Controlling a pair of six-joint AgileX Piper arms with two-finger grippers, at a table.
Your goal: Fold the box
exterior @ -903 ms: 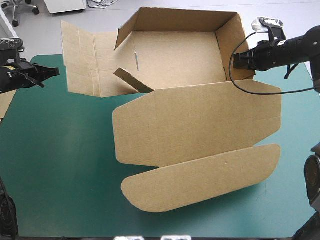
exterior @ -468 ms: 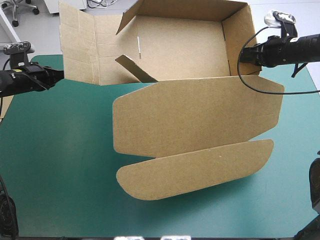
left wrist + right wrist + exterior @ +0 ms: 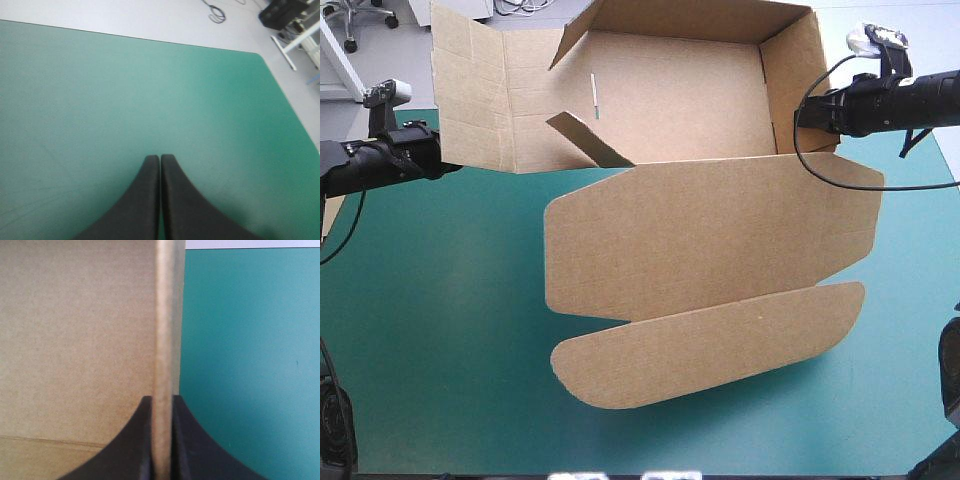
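Two arms at a half-formed brown cardboard box [image 3: 710, 240], toward far edge of teal-green table cover [image 3: 440, 330]. Right gripper [image 3: 799, 117] clamped on raised right wall [image 3: 790, 75]. Left gripper [image 3: 447, 164], fingers together, empty, now advanced beside unfolded left panel [image 3: 470, 100]; probably next wall to raise.

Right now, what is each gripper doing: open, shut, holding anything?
Left gripper: shut, holding nothing; only teal-green cover ahead of it.
Right gripper: shut on the box, clamping an upright side wall.
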